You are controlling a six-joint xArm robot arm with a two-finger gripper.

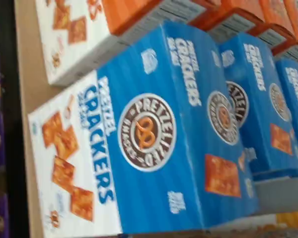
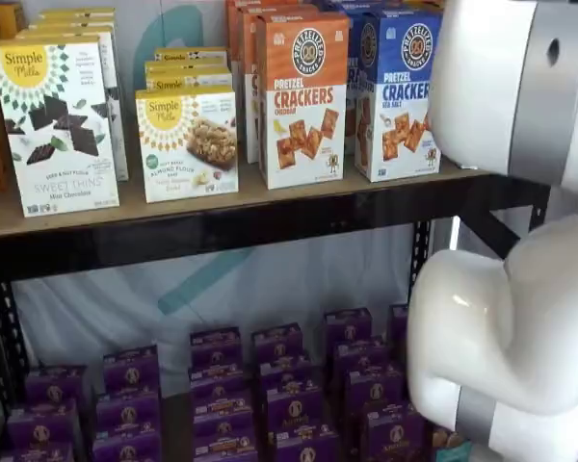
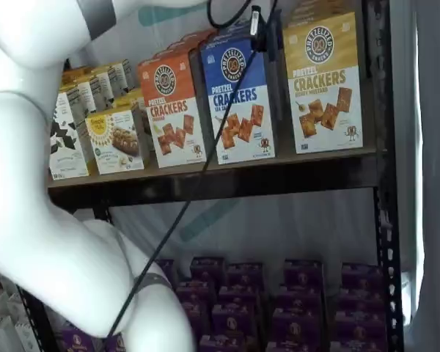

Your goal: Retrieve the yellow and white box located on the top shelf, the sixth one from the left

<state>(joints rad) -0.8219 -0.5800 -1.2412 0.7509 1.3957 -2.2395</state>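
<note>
The yellow and white box (image 3: 324, 84) stands upright at the front of the top shelf (image 3: 227, 178), untouched, just beside the blue and white box (image 3: 238, 99) and near the black upright (image 3: 382, 147) at the shelf's end. You have not reached it yet, as far as these pictures show: nothing grips it, nothing leans on it, and it sits in line with its neighbours. Left to do, by my reading: bring the gripper (image 3: 258, 29) across to the yellow carton, close on it, draw it clear of the shelf. In a shelf view only a dark piece shows near the top edge with a cable (image 3: 198, 176) trailing down from it; I take that for the gripper, side-on, so you cannot tell whether the fingers are parted or closed. It hangs in front of the blue carton's row, not the yellow one. The wrist view looks onto a blue and white box and orange ones (image 1: 139, 15); only a sliver of yellow at one edge hints at the target row. In the other shelf view the white arm (image 2: 511, 241) blocks the end of the shelf, and the yellow carton is hidden completely. Fingertips show nowhere.
</note>
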